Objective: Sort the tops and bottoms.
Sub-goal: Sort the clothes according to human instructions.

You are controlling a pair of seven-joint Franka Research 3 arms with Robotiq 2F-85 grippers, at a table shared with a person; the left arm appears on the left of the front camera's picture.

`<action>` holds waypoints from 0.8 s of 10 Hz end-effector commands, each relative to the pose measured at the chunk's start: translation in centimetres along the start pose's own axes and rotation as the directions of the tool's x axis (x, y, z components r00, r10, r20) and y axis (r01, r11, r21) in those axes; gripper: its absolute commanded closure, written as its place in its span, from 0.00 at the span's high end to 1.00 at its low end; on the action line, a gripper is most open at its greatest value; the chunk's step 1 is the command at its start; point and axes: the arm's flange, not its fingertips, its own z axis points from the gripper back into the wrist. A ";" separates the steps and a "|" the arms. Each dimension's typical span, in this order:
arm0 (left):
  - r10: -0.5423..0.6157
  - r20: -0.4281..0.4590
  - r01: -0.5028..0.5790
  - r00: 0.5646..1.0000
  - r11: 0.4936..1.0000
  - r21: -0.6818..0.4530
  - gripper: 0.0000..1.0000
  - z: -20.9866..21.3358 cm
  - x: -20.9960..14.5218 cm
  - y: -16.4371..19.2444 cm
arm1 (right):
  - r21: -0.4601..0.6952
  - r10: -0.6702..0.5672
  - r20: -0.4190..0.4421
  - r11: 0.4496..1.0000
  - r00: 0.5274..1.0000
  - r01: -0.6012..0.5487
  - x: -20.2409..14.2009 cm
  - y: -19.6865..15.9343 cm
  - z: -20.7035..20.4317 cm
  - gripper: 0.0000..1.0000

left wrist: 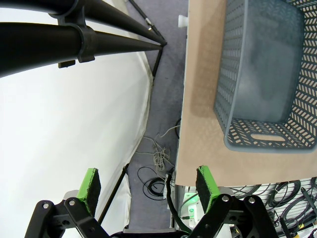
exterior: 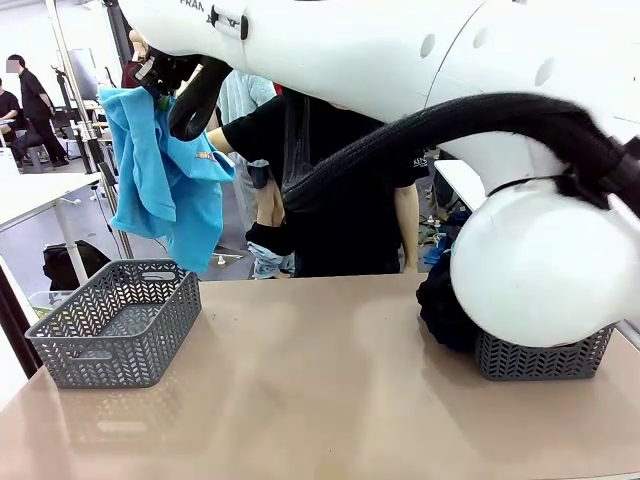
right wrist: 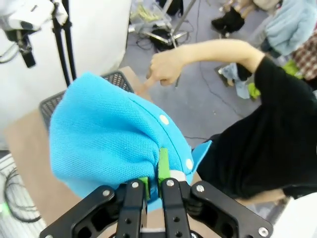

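Observation:
The top, a bright sky-blue shirt [exterior: 165, 175], hangs in the air at the upper left, above the grey basket [exterior: 115, 325]. My right gripper [exterior: 162, 78] reaches across from the right and holds it up. In the right wrist view that gripper [right wrist: 152, 173] is shut on a fold of the blue shirt [right wrist: 109, 139]. A dark garment [exterior: 445, 305], one of the bottoms, bulges over the side of the right-hand basket [exterior: 540, 358]. My left gripper [left wrist: 148, 184] is open with nothing between its green pads [left wrist: 205, 182], looking down past the table edge at the grey basket [left wrist: 262, 74].
A person in a black shirt [exterior: 330, 190] stands at the far side of the table. Their hand [right wrist: 166, 67] points down beyond the shirt. My right arm's big white body [exterior: 530, 260] hides much of the right side. Cables lie on the floor [left wrist: 158, 163].

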 end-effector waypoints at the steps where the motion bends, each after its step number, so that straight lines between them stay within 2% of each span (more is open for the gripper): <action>1: 0.014 0.003 -0.014 1.000 1.000 -0.012 1.00 0.2 0.0 0.0 | 0.086 0.110 0.045 0.990 0.993 -0.114 6.0 -2.8 -3.4 0.00; 3: 0.014 0.003 -0.014 1.000 1.000 -0.012 1.00 0.2 0.0 0.0 | 0.148 0.209 0.145 0.962 0.967 -0.230 11.0 -3.7 -7.3 0.00; 5: 0.014 0.003 -0.014 1.000 1.000 -0.012 1.00 0.2 0.0 0.0 | 0.172 0.291 0.257 0.925 0.922 -0.340 15.4 -3.7 -10.4 0.00; 7: 0.014 0.003 -0.014 1.000 1.000 -0.012 1.00 0.2 0.0 0.0 | 0.276 0.338 0.356 0.852 0.871 -0.444 19.5 -4.0 -15.8 0.00; 8: 0.014 0.003 -0.014 1.000 1.000 -0.012 1.00 0.2 0.0 0.0 | 0.339 0.328 0.300 0.841 0.896 -0.422 20.4 -4.0 -19.4 0.00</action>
